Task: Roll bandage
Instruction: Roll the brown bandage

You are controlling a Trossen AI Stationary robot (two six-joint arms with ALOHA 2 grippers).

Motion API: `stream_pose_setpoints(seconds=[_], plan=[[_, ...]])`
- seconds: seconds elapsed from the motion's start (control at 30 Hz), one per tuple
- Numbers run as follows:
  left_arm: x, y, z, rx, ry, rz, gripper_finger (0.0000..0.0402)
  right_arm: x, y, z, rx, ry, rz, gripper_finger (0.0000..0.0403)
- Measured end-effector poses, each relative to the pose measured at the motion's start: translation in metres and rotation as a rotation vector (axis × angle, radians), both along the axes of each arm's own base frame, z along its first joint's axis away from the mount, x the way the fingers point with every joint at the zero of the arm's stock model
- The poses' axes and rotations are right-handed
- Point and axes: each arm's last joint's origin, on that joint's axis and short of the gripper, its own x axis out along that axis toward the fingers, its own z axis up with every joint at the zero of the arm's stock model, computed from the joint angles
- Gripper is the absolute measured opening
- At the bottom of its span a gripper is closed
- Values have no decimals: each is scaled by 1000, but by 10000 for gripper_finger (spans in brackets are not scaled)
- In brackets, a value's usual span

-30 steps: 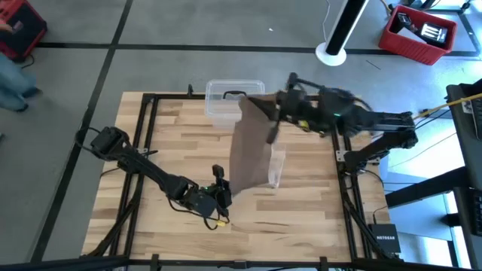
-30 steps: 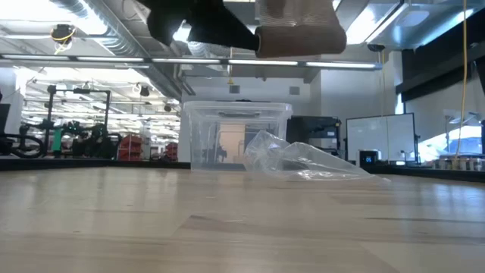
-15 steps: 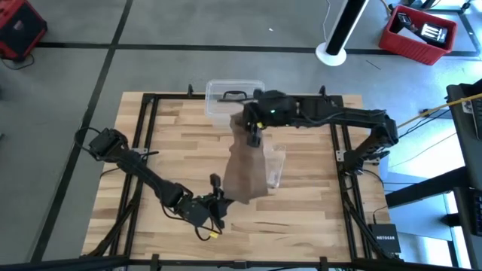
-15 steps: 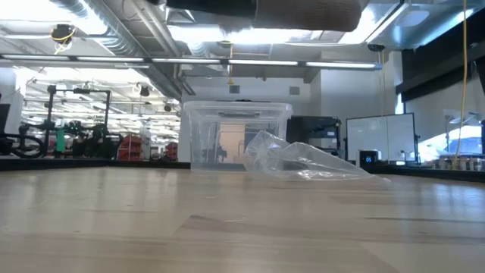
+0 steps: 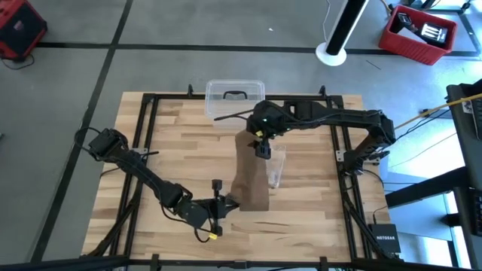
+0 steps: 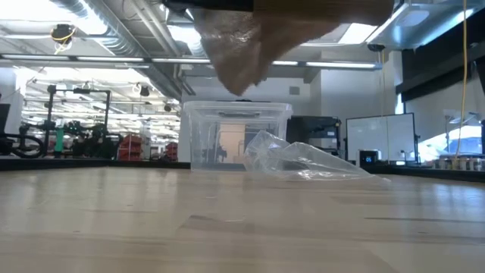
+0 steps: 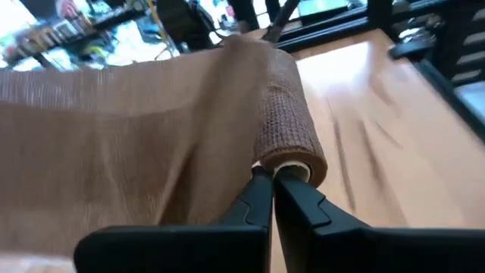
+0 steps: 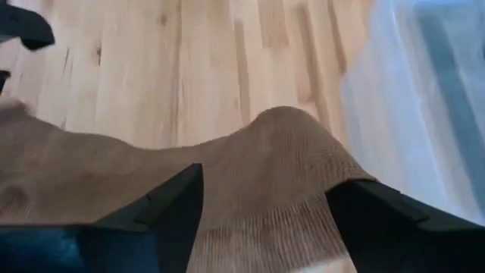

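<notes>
stretching between the two arms, the long dull brown soft fabric bandage [image 5: 251, 175] hangs above the light wooden plank table [image 5: 166, 143], running from just in front of the clear plastic box with a dark handle [image 5: 233, 100] down toward the table's near edge. the right gripper [image 5: 261, 146] sits at the end of the strip nearest that box, its two dark fingers [image 8: 174, 205] spread wide with the cloth draped across and between them, so it carries the fabric more than it pinches it. the left gripper [image 5: 223, 203] is at the far end of the strip from the box, well above the wood, and its fingers [image 7: 258, 201] are pressed close together on the pale core of a small rolled-up part of the bandage [image 7: 286, 129]; the loose brown cloth fans out from that roll toward the box. a crinkled clear plastic bag [image 5: 276, 167] lies on the table beside the box and partly under the strip's edge. from table height the brown fabric [image 6: 250, 38] shows well above the box [image 6: 236, 135] and the bag [image 6: 303, 161], clear of the tabletop. off the table, a red bin [image 5: 418, 31] stands on the grey floor well away from the box, and a white post on a round base [image 5: 337, 34] stands nearer it.
</notes>
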Motion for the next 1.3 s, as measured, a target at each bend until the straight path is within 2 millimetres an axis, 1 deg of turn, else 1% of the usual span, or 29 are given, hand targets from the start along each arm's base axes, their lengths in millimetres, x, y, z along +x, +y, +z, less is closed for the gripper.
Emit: stream_pose_setpoints(seconds=[0.07,0.17,0.37,0.47,0.53,0.63,0.73,0.83,0.9,0.97,1.03,1.1,1.2,1.3], plan=[[1,0,-1,-54,4,-9,0,-7,1,2,66,31,-38,276],[0,0,-4,-71,20,-4,0,-10,4,3,141,43,-11,276],[1,-1,-3,-115,1,2,0,-16,5,0,168,106,-23,276],[3,-4,3,-121,-26,-9,0,-30,9,7,217,142,7,276],[3,-6,14,-113,-49,-24,0,-46,15,18,200,147,35,276],[2,-6,39,-76,-99,-50,0,-70,28,32,117,108,69,276],[-3,-2,67,6,-127,-59,0,-92,42,44,87,-35,102,276],[-10,11,90,131,-143,6,0,-114,55,46,63,-219,140,276],[-15,23,106,192,-165,48,0,-125,64,39,44,-338,157,276],[-18,36,119,230,-185,74,0,-135,69,27,34,-433,167,276],[-20,49,129,252,-199,99,0,-141,72,13,33,-491,170,276],[-20,60,135,265,-206,127,0,-142,74,-4,32,-504,171,276],[-18,71,138,287,-203,156,0,-139,74,-27,30,-469,169,276],[-14,78,137,308,-192,147,0,-131,76,-36,48,-465,155,276]])
